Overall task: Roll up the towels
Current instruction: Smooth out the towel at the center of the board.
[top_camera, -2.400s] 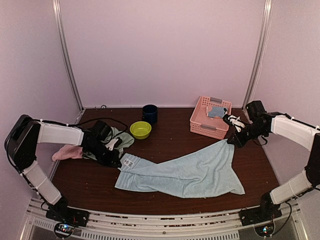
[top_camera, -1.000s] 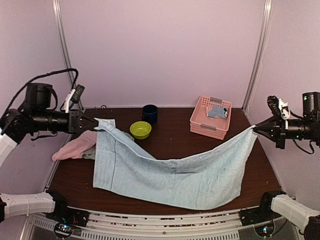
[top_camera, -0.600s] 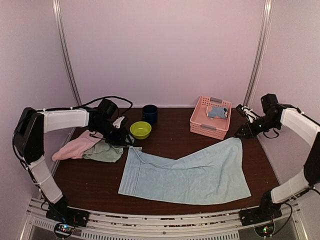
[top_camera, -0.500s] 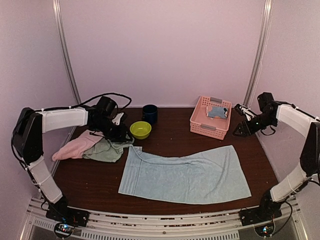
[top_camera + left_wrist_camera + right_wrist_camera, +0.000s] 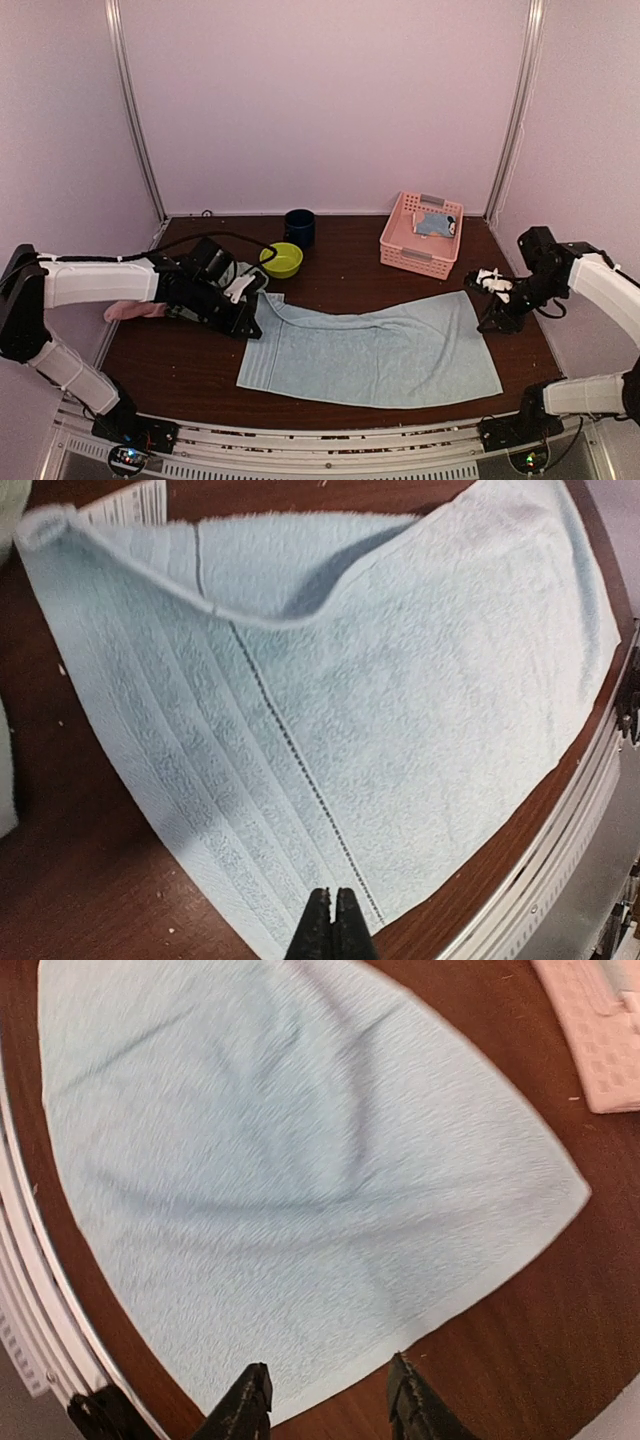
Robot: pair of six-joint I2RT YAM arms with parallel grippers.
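Dark brown tabletop (image 5: 350, 265) bearing the plain pale blue terry towel (image 5: 375, 345) flat at near-centre, long axis left-right, left end beneath the closed, empty left gripper (image 5: 248, 322), right end beside the parted, empty right gripper (image 5: 493, 318).

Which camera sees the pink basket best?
The top camera: the whole pink basket shows there. The right wrist view catches only a corner of it; the left wrist view misses it.

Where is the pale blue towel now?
In the top view, the pale blue towel lies spread at front centre, between the left gripper and the right gripper, nearer than the pink basket.
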